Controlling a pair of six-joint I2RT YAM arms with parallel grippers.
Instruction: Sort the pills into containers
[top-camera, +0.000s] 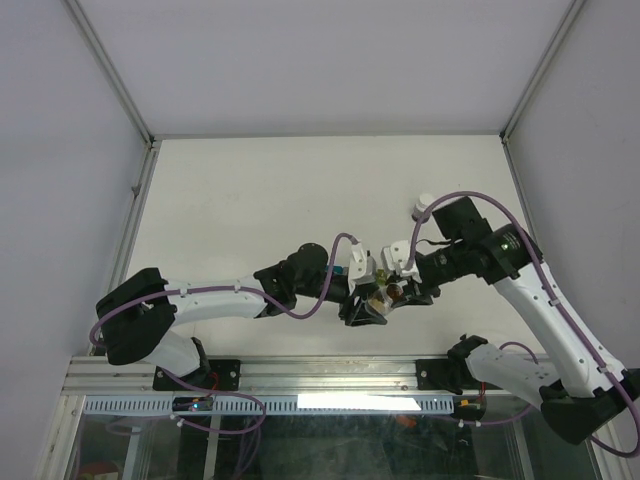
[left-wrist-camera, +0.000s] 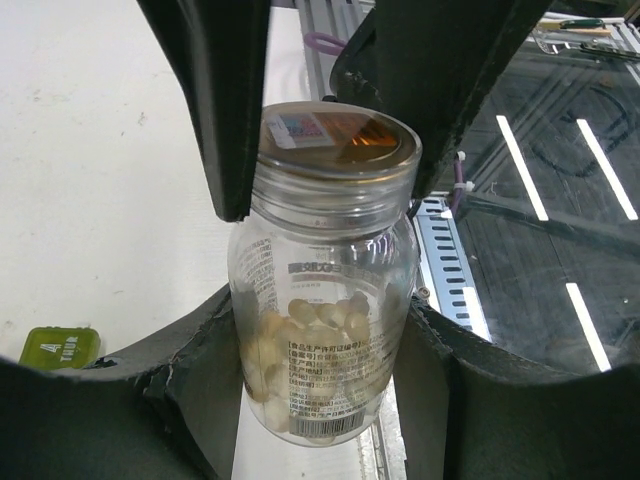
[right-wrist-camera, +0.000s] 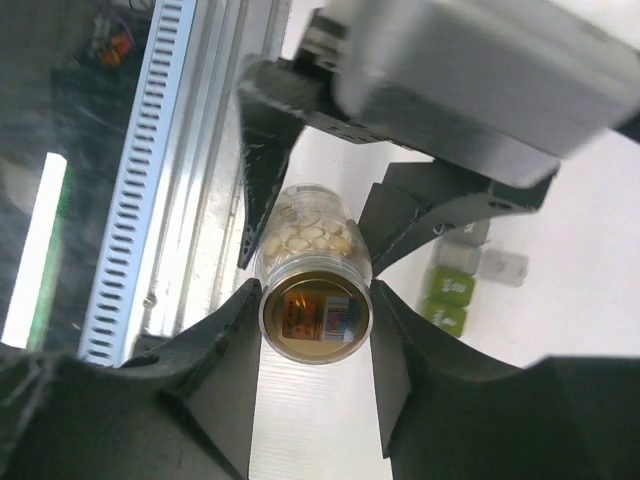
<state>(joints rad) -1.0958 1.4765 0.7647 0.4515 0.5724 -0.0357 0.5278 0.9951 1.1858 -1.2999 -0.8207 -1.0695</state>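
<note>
Gripping one clear bottle (left-wrist-camera: 325, 250) of pills (left-wrist-camera: 318, 335) over the counter (top-camera: 250, 200) edge, the left tool (left-wrist-camera: 318, 320) clamps its body, the right tool (right-wrist-camera: 315, 300) its cap (right-wrist-camera: 315, 318); the organiser (right-wrist-camera: 455, 285) lies near on the counter.

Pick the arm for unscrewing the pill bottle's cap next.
Right. The right gripper grips the cap; the left gripper holds the bottle by its body, steadying it.

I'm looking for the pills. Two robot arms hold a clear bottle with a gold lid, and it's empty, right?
Not empty. The bottle has pale pills heaped toward its base, which the left wrist view shows through the clear wall. The rest is right.
</note>
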